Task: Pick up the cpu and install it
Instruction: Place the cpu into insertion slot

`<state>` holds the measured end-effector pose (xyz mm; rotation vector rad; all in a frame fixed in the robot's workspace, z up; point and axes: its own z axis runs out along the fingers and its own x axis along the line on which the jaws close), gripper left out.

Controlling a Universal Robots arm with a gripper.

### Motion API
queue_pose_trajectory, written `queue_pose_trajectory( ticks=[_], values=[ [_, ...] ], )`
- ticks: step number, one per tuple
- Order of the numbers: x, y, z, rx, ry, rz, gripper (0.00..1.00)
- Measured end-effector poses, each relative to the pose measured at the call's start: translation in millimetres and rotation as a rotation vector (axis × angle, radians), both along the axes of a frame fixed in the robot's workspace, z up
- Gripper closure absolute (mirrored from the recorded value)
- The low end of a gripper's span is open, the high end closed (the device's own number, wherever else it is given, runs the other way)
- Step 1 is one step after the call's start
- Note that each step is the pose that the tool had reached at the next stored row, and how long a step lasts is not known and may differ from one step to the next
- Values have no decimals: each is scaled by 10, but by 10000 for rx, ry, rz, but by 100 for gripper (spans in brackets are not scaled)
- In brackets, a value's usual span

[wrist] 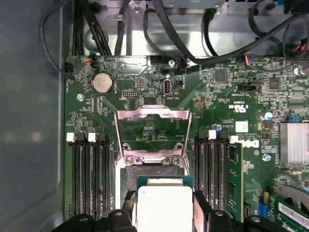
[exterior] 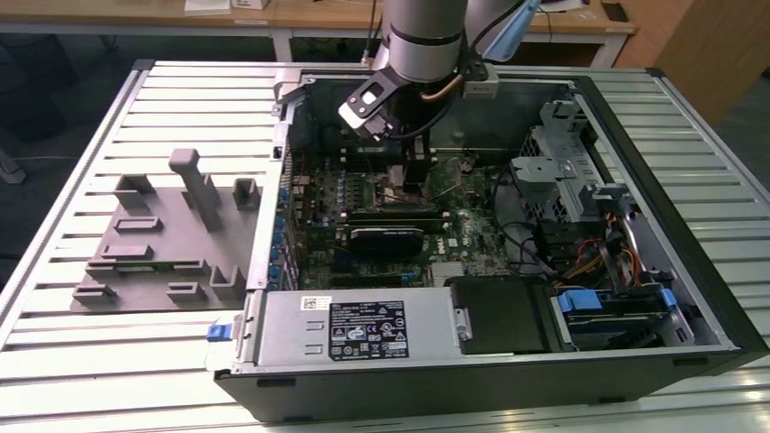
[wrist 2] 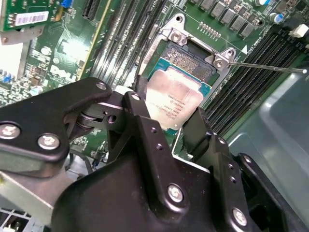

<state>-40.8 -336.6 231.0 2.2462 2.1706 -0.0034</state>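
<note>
The gripper [wrist 2: 166, 106] has its jaws narrowed onto the cpu [wrist 2: 176, 96] – one black finger [wrist 2: 140, 94] against one edge, the other against the opposite edge, so the chip is clamped between them with its silvery top facing up. In both wrist views the cpu sits directly over the open socket [wrist 2: 190, 60] on the green motherboard [wrist: 217, 96], with the hinged metal frame [wrist: 152, 118] swung up behind it; whether the chip touches the socket bed I cannot tell. Memory slots [wrist: 89, 174] run along either side. In the exterior view the arm [exterior: 421, 36] reaches down into the computer case [exterior: 481, 361] – a grey fixture block [exterior: 169, 239] lies beside it on the slatted worktop [exterior: 72, 144].
</note>
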Motion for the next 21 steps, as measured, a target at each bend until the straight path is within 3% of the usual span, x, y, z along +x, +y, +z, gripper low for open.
queue_pose_trajectory(
  ticks=[13,21],
  values=[
    [-7,0,-96,17,1,13,46],
    [-10,-1,-139,16,2,280,46]
  ],
)
